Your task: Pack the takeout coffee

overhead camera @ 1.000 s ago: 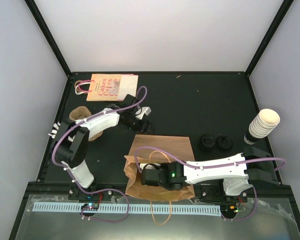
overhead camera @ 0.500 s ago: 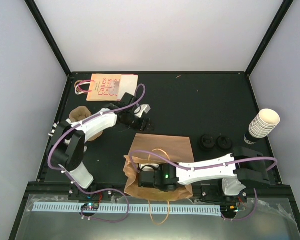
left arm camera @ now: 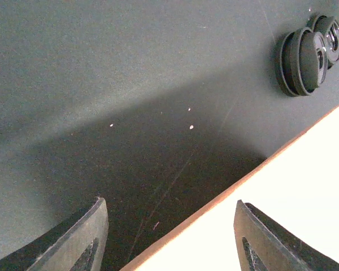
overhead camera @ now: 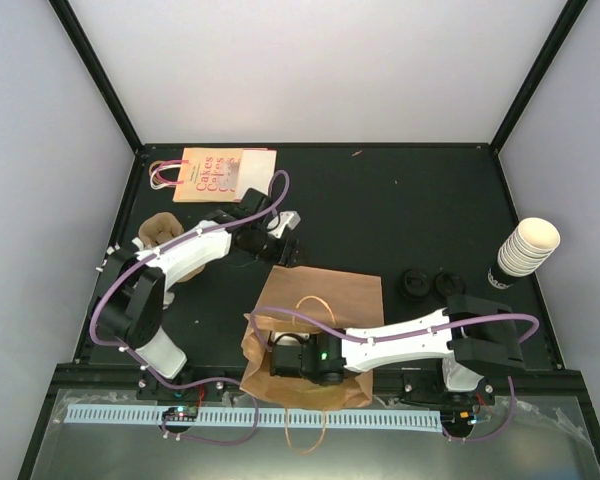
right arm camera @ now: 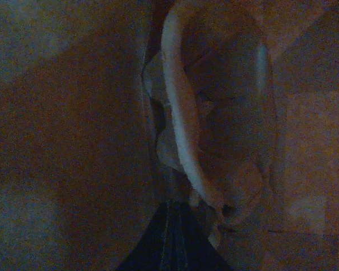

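Cup stack (overhead camera: 528, 245), black lids (overhead camera: 417, 285), pink bag (overhead camera: 212, 175)

Pink "Cakes" lettering, repeated, on flat peach-and-white paper bag (overhead camera: 215, 175); smaller print unreadable.

light: dim | right gripper (right arm camera: 172, 226): jaws pressed together, bottom centre | surroundings: brown paper bag (right arm camera: 73, 141) inside | pale curved band (right arm camera: 178, 130): just above fingertips, unidentifiable

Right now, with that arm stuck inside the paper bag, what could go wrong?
1. The right gripper, shut inside the brown bag, could drag the bag along when it withdraws; the bag lies at the near edge of the table, its handle reaching past it.
2. The left gripper is open, beside the bag, so nothing pins it down.
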`<state>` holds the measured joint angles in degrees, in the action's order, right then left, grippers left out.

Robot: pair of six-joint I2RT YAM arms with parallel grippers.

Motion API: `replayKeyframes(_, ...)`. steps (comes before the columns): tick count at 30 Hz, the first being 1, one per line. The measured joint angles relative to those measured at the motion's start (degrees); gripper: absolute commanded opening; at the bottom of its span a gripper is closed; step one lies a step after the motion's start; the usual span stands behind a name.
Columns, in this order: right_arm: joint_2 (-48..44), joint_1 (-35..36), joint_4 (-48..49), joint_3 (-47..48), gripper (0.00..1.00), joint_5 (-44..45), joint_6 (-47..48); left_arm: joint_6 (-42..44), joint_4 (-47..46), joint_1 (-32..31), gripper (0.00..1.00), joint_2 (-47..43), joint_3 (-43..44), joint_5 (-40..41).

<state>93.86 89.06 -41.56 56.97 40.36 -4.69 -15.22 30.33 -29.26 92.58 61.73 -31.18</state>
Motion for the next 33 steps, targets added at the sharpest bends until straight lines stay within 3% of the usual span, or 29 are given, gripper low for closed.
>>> replayKeyframes(11,1.05,0.04,3.10,-0.74,0.01,-4.76,1.64,0.00,-0.52,-0.61,0.63,-0.04,-0.83,-0.07)
replayKeyframes(24,0.61,0.17,1.11,-0.74,0.01,7.45,-0.79,-0.02,-0.46,-0.87,0.62,-0.76,-1.29,-0.02)
replayKeyframes(33,2.67,0.09,2.60,-0.76,0.01,8.07,0.35,-0.02,-0.61,-1.53,0.62,-1.73,-1.68,-0.02)
